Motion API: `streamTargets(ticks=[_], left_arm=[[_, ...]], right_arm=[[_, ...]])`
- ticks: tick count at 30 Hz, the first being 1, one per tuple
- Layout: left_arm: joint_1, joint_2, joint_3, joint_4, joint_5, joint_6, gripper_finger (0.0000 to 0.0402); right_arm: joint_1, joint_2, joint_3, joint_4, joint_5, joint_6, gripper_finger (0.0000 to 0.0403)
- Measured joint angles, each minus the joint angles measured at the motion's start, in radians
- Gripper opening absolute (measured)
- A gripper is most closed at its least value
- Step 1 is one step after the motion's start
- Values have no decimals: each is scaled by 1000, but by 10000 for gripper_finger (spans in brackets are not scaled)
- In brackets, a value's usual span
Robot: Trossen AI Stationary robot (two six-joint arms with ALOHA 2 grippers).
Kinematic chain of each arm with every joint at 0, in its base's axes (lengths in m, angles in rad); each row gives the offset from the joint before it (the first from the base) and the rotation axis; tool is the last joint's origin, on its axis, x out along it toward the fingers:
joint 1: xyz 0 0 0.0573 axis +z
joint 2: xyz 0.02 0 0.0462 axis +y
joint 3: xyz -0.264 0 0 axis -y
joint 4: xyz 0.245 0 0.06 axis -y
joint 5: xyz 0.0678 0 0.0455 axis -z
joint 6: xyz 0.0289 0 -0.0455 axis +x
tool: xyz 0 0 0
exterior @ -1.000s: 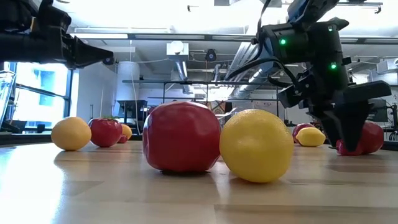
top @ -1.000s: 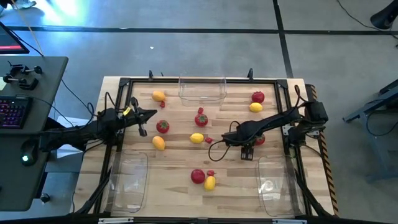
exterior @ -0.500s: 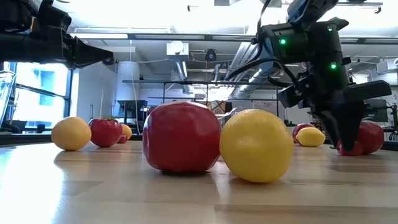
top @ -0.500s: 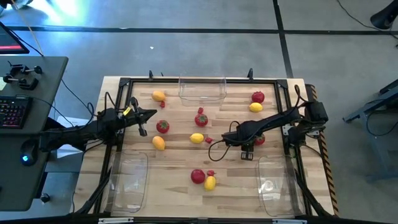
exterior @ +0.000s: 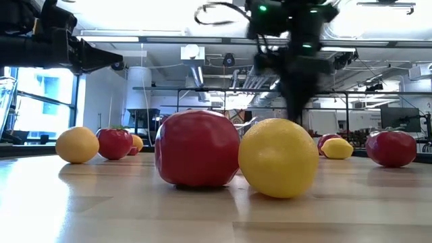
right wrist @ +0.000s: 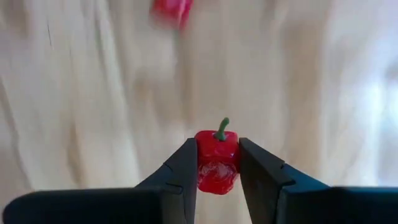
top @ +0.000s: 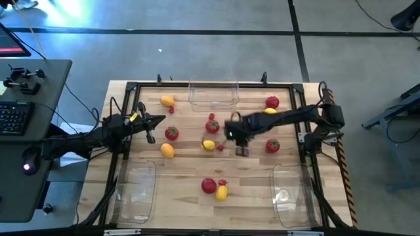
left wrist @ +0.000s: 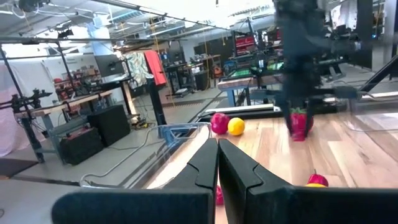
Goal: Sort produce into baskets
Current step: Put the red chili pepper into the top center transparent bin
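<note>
My right gripper is clamped narrowly on a small red pepper with a green stem, holding it above the table's middle, just beside the yellow lemon. I judge this the carry step; next the pepper must travel over a clear basket, perhaps the far basket, and be released. My left gripper waits closed, well apart from that lemon.

A red pomegranate and a yellow lemon sit touching on the tabletop nearest the camera. Behind them a dark arm comes down. More fruits lie farther back.
</note>
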Motion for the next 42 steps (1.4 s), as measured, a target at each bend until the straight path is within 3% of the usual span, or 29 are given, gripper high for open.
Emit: streamTargets(ticks=[5,9,20,29,42], left_arm=[[0,0,0,15,0,1,0],[0,0,0,20,0,1,0],[0,0,0,29,2,1,0],[0,0,0,30,2,1,0],[0,0,0,32,2,1,0]], right_arm=[[-130,8,87,182,-2,-87,88],[-228,81,215,209,9,-95,88],[-427,306,518,134,34,128,88],[-483,419,540,73,-29,182,87],[-510,446,540,52,-21,193,87]])
